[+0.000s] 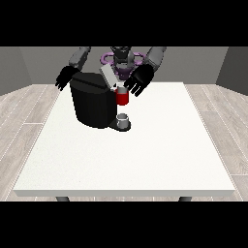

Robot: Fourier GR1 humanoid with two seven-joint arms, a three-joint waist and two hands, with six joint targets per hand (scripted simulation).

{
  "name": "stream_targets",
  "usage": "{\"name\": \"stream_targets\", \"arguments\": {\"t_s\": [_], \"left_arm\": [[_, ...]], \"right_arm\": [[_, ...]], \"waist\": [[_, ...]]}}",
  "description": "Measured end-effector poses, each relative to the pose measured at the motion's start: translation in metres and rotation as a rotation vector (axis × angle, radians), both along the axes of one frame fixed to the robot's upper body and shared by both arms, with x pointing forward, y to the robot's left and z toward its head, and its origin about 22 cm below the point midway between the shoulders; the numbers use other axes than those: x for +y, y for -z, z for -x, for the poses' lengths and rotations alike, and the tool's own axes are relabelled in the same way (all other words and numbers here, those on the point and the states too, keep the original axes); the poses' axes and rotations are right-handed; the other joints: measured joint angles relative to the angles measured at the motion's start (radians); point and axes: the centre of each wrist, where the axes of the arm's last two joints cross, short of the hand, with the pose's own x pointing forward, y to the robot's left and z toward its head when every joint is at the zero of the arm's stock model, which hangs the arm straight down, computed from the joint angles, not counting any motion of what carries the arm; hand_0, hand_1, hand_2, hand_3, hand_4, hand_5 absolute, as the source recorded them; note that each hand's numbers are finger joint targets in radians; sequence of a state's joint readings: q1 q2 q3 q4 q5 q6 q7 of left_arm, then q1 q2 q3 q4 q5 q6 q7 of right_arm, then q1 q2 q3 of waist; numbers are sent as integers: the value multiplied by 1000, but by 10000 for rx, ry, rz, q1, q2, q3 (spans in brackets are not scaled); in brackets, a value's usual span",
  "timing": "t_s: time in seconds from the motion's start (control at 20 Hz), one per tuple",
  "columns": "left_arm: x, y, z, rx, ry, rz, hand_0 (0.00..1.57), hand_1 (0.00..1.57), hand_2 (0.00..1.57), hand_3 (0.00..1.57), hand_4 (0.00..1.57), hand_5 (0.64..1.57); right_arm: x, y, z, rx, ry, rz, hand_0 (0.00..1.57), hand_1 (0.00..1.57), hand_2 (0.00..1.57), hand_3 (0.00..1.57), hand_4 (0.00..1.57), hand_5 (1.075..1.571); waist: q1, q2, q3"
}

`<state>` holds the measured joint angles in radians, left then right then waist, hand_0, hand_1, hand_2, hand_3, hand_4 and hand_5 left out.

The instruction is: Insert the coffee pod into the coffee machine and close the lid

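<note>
- Coffee machine point(92, 104) is standing on the desk point(145, 160), lid point(107, 75) raised.
- Robot hand at the view's right point(138, 81) is hovering open at 1 o'clock of the machine's red part point(122, 98).
- Robot hand at the view's left point(64, 77) is hanging open.

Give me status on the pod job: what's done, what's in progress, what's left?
Done: nothing is finished for certain; whether the pod is seated cannot be told. In progress: the hand at the view's right, fingers spread, hovers by the raised grey lid above the red pod holder of the coffee machine. The hand at the view's left hangs behind the machine. Left: closing the lid.
</note>
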<state>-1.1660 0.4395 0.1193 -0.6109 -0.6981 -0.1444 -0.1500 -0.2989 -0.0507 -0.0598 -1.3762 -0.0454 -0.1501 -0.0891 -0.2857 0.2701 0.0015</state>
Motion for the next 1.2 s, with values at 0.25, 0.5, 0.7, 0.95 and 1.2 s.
{"name": "stream_targets", "arguments": {"t_s": [0.25, 0.5, 0.7, 0.95, 1.2], "left_arm": [[-3, 5, 0, 83, 208, -308, 0, 0, 378, 112, 0, 1571], [-2, -2, 1, 116, 431, -935, 0, 0, 0, 0, 0, 1571], [-8, -6, 0, 309, 489, -1205, 0, 0, 0, 0, 0, 1571], [-8, 2, 1, 614, 600, -1338, 0, 0, 0, 0, 0, 1571], [-11, 12, 2, 802, 679, -1253, 0, 0, 0, 0, 0, 1571]], "right_arm": [[-6, -1, -3, 50, 94, -60, 0, 0, 0, 0, 458, 1571], [3, 3, -2, -78, 77, -19, 0, 0, 0, 0, 447, 1571], [0, 3, -7, 115, 257, -84, 0, 0, 0, 0, 435, 1571], [-2, 10, -4, 483, 435, -102, 0, 0, 0, 0, 338, 1571], [-6, 22, 0, 721, 662, -111, 0, 0, 0, 0, 424, 1571]], "waist": [[127, -80, -2], [137, 9, 0], [258, -126, -2], [440, -463, -11], [623, -725, -13]]}}
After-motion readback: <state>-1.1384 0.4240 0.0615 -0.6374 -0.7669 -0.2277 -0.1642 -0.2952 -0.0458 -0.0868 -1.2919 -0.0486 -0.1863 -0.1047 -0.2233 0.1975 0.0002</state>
